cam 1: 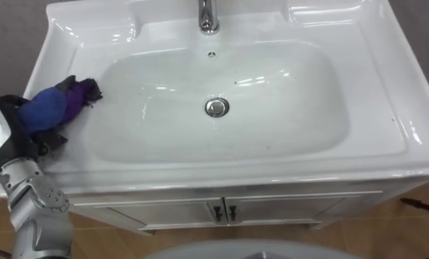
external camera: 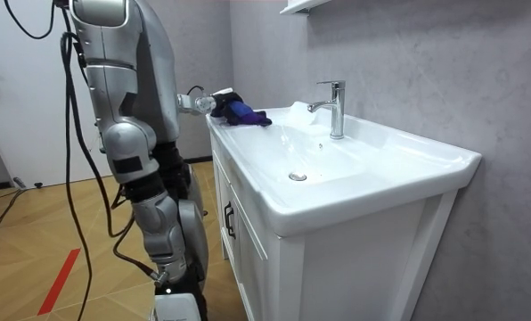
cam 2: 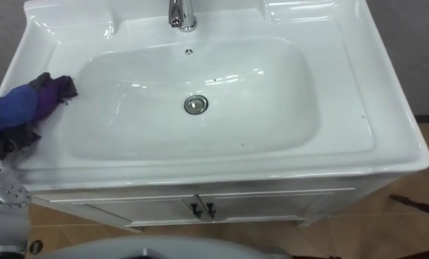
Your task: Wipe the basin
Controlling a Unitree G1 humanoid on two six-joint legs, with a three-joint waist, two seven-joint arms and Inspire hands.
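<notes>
A blue and purple cloth lies bunched on the left rim of the white basin, beside the bowl. My left hand comes in from the lower left, and its dark fingers are curled round the near end of the cloth. In the room view the same hand holds the cloth at the far end of the basin top. The bowl has a chrome drain at its middle and a chrome tap at the back edge.
The basin sits on a white cabinet with two doors and dark handles. A grey wall rises behind the tap. I stand on the wooden floor in front of the cabinet.
</notes>
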